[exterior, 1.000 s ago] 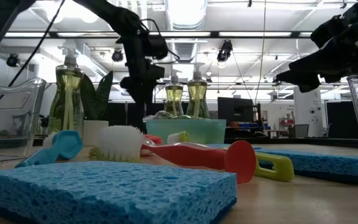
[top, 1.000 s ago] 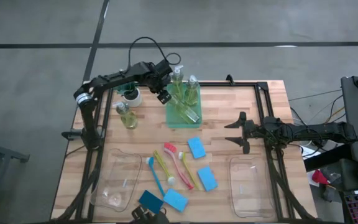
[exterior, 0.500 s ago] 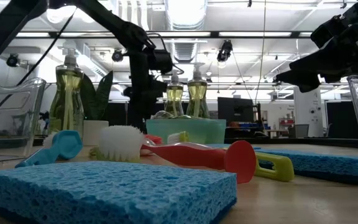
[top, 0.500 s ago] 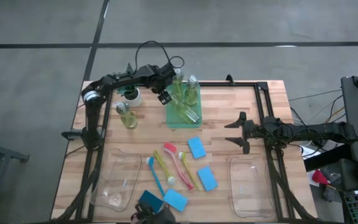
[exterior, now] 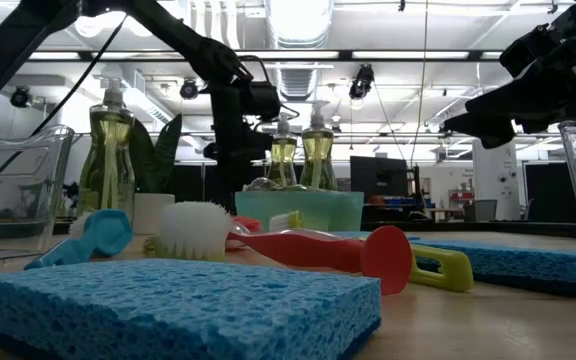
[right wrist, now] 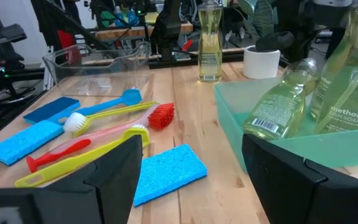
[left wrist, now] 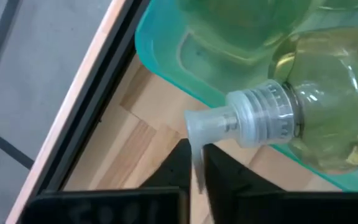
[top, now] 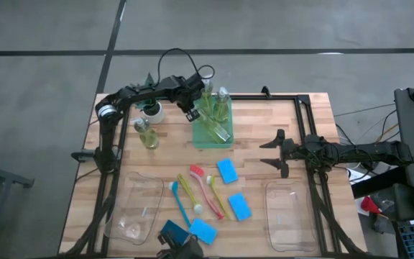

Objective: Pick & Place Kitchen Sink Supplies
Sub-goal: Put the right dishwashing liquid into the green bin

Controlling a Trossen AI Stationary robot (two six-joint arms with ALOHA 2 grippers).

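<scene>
**Left jaws clamping a soap bottle's pump spout at the green tray**

The left gripper [top: 190,114] is reaching over the far left corner of the green tray [top: 201,138], and its jaws are pinching together on the thin spout of a pump bottle [left wrist: 303,118] that is tipped on its side, with its body over the tray. In the left wrist view the clear pump head [left wrist: 241,118] is sitting right above the two dark fingers [left wrist: 219,171], the spout running down between them.

Two more soap bottles [top: 223,101] are standing upright in the tray, and another one [top: 147,134] is standing alone on the bench [top: 286,151] near the potted plant [top: 152,109].

The right gripper [top: 273,152] is hovering well apart from the tray, over the right side of the bench, its jaws spread wide and holding nothing.

Four blue sponges [top: 227,170] and the long-handled brushes [top: 201,188] are lying in the middle of the bench, between two clear bins [top: 287,216].
</scene>
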